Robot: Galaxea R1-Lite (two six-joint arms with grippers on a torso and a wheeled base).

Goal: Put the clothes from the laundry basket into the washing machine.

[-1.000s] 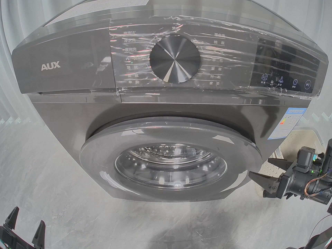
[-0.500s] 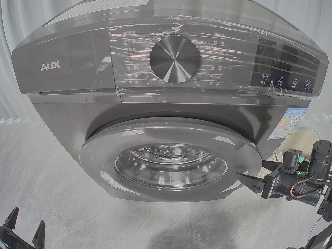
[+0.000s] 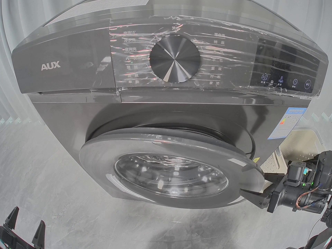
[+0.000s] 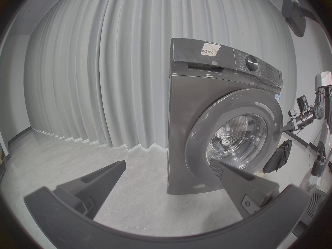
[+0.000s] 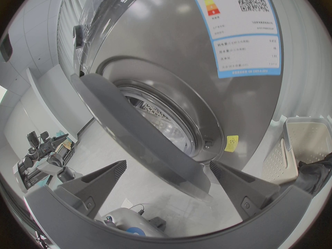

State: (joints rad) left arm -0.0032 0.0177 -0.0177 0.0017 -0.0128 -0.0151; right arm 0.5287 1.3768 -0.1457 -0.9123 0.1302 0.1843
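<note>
Left gripper (image 3: 26, 222) sits low at 7 o'clock, fingers spread, holding nothing. At 4 o'clock the right gripper (image 3: 254, 188) has its fingers spread either side of the door (image 3: 100, 156) rim; I cannot tell whether they touch it. The door stands ajar on the washer (image 3: 69, 63). Beyond, near 3 o'clock beside the washer, the basket (image 3: 304, 143) holds dark clothes (image 5: 312, 177). A curtain (image 4: 86, 70) hangs behind.
</note>
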